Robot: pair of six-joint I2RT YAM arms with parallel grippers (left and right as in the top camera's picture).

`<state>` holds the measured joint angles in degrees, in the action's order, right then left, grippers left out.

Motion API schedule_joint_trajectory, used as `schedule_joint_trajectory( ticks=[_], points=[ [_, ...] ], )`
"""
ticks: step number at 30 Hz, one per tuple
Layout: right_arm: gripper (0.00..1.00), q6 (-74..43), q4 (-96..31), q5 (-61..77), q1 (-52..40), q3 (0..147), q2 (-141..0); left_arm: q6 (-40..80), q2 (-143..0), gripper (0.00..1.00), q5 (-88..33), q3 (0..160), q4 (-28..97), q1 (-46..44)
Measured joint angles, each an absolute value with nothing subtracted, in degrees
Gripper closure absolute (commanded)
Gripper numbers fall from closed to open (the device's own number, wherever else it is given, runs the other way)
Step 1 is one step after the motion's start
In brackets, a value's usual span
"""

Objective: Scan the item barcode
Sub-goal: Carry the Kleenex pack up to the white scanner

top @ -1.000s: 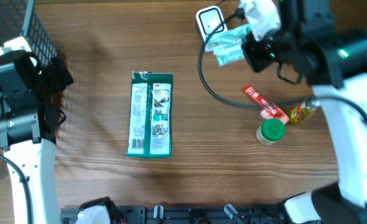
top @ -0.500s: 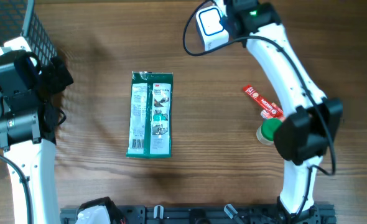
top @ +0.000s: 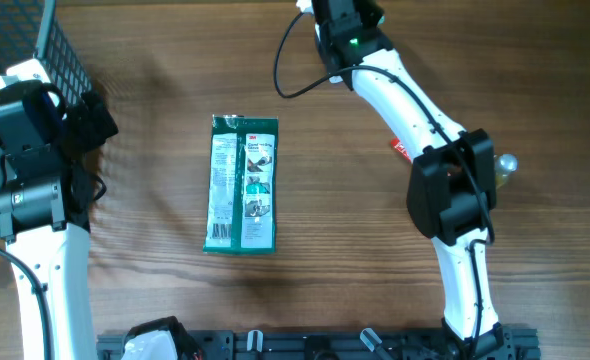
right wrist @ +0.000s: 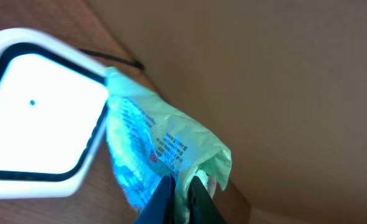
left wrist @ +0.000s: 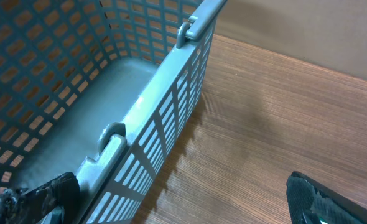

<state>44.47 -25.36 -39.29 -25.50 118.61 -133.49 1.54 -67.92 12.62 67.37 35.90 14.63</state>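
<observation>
Right gripper [right wrist: 180, 190] is pinched tight on a pale green packet [right wrist: 165, 149], holding it just beside the white scanner [right wrist: 37, 106] at the far edge of the desk [top: 325, 250]. Left gripper [left wrist: 182, 196] gapes wide, empty, near the blue basket [left wrist: 152, 118].

**Green packet above the scanner's edge**

A pale green, crinkled plastic packet [right wrist: 165, 149] is being pinched at one end by the right gripper [right wrist: 182, 193], whose jaws are pressing almost together on the film. The packet is bulging out from that pinch and showing small dark print on its face; whether a barcode is among it cannot be told. Its far corner is hovering over the right edge of the scanner [right wrist: 34, 106], a white rounded block that is showing a bright window framed in black
</observation>
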Motion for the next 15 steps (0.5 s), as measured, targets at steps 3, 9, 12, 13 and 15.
schedule_joint_trajectory(
  ticks=[3,9,12,13,15],
  points=[
    [0.96,44.51,-26.17,-39.13,-26.94,118.61,-133.62,1.54,-67.92,0.0,12.62,67.37,35.9,14.63],
    [0.96,42.81,-32.84,-34.79,-28.73,118.67,-133.62,1.54,-67.9,0.0,12.62,67.37,35.9,14.63],
    [0.96,40.97,-37.65,-31.14,-28.73,118.69,-133.62,1.54,-67.92,0.0,12.64,67.37,35.9,14.63],
    [0.96,40.62,-38.44,-30.17,-28.69,118.69,-133.62,1.54,-67.92,0.0,12.62,67.37,35.88,14.63],
    [0.96,39.81,-39.77,-27.22,-28.69,118.69,-133.62,1.54,-67.92,0.0,12.62,67.37,35.9,14.63]
  ],
)
